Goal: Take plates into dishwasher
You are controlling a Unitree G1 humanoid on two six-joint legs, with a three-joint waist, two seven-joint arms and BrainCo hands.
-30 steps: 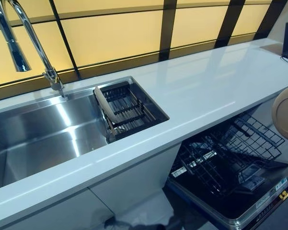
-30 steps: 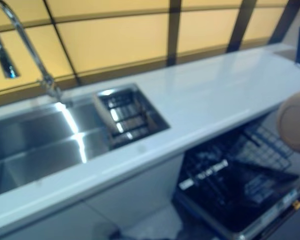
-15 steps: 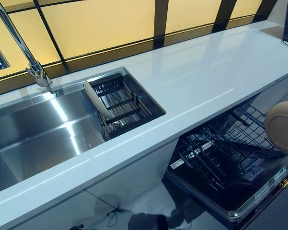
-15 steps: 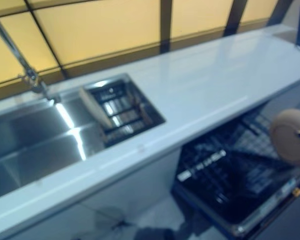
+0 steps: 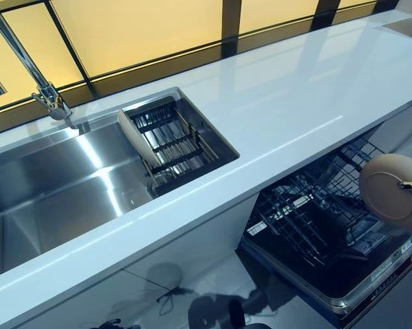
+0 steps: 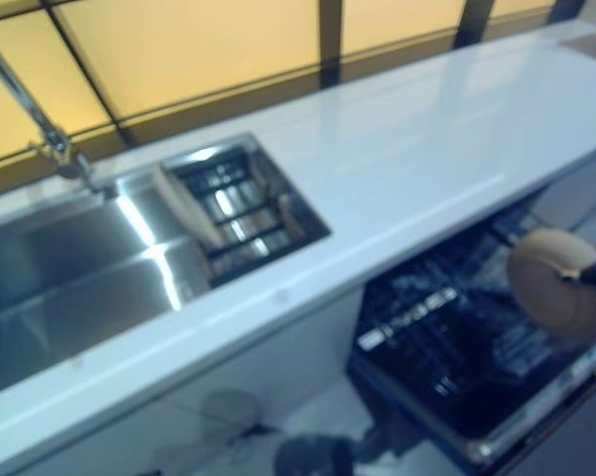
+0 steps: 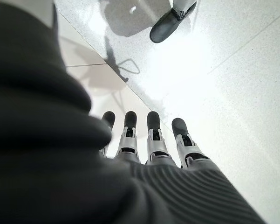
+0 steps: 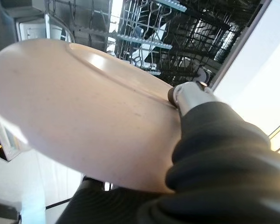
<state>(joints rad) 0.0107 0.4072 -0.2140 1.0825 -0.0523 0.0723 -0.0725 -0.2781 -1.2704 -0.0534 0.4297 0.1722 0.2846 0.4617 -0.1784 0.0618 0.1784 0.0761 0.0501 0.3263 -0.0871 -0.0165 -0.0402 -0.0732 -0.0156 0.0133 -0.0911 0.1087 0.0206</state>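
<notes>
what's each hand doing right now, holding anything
Left hand: open, fingers straight, holding nothing, hanging over the floor.
Right hand: shut on the beige plate, held above the open dishwasher rack.

Tabletop (image 5: pixel 288 103): white, smooth, high gloss w/ reflections. Sink (image 5: pixel 55 199): brushed steel, bright sheen. Faucet (image 5: pixel 27 62): polished metal. Sink rack (image 5: pixel 175 140): dark metal slats. Held plate (image 5: pixel 392 188): beige, matt, smooth. Dishwasher rack (image 5: pixel 315 212): dark coated wire. Floor (image 7: pixel 233 93): pale, speckled, glossy.
</notes>
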